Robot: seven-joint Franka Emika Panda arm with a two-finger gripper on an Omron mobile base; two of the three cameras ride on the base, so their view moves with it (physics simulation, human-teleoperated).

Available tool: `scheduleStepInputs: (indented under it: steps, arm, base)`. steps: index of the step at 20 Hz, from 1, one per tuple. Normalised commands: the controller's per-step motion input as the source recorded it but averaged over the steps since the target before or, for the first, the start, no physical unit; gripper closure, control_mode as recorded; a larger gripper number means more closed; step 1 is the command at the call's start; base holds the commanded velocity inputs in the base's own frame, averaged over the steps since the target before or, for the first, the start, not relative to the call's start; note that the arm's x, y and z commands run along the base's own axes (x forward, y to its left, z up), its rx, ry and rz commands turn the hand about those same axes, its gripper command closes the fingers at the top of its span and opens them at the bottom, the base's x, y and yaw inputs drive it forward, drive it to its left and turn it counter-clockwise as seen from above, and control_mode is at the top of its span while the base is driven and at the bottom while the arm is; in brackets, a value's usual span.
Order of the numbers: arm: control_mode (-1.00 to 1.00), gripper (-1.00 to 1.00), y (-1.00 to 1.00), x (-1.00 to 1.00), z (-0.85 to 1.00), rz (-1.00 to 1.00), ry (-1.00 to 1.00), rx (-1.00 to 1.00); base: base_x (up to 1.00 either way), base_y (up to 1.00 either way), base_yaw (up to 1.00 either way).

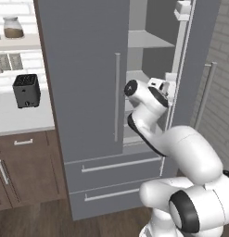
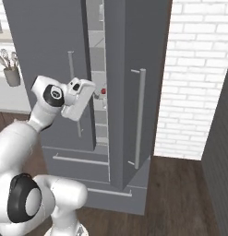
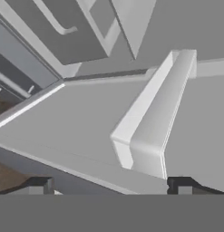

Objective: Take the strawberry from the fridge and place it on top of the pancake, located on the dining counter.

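The white arm [image 1: 181, 157] is rising from its base and bending forward at the elbow, with the forearm angling up toward the wrist [image 2: 54, 94]. The hand is sitting at about mid-height — tilted, its camera housing facing sideways. The gripper [image 3: 109, 186] is standing with its jaws spread wide — the two dark fingertips [image 3: 41, 185] well apart, nothing between them.

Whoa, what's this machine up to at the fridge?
A white robot arm is reaching into the grey fridge, whose right door is swung open while the left one is closed. Its gripper is open and holds nothing, poised at the gap by the pale inner shelves. A small red thing, probably the strawberry, sits on a shelf just past the fingertips. It looks set to pick that up, but has not touched it yet.
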Motion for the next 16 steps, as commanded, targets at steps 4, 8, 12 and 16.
scheduleStepInputs:
  steps: [4,8,12,16]
  arm:
    - [-1.0,-1.0,-0.32,0.0,0.11,0.11,0.0,-0.09]
    - [-1.0,-1.0,-0.27,-0.03,0.18,0.03,0.01,-0.06]
    - [-1.0,-1.0,-0.19,-0.06,0.29,0.0,0.05,-0.01]
    - [-1.0,-1.0,-0.27,-0.11,0.28,0.0,0.08,0.0]
  base:
    - [0.0,0.0,0.0]
    - [0.0,0.0,0.0]
    - [0.0,0.0,0.0]
    - [0.0,0.0,0.0]
